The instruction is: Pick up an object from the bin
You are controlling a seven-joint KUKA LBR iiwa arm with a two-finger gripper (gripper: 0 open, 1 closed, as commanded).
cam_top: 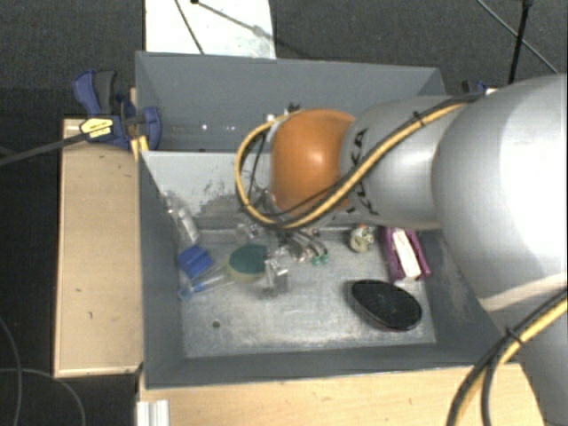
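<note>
1. The grey metal bin is seen from above, and the arm is brought in from 3 o'clock, with its orange cover hanging over the middle of the floor towards 12 o'clock.
2. The gripper is lowered close to the bin floor, a little towards 9 o'clock of the centre.
3. Whether the gripper is apart or together cannot be told, and nothing is seen clamped in it.
4. A flat round green disc is found just beside the gripper, at its 9 o'clock; whether the two touch cannot be told.
5. A blue block is found at 9 o'clock of the disc, near the bin's wall.
6. A clear plastic piece is seen at 10 o'clock of the floor.
7. A black oval pad is laid at 4 o'clock, well apart from the gripper.
8. A purple and white piece is placed at 3 o'clock, with a small pale round thing just beside it on its 9 o'clock side.
</note>
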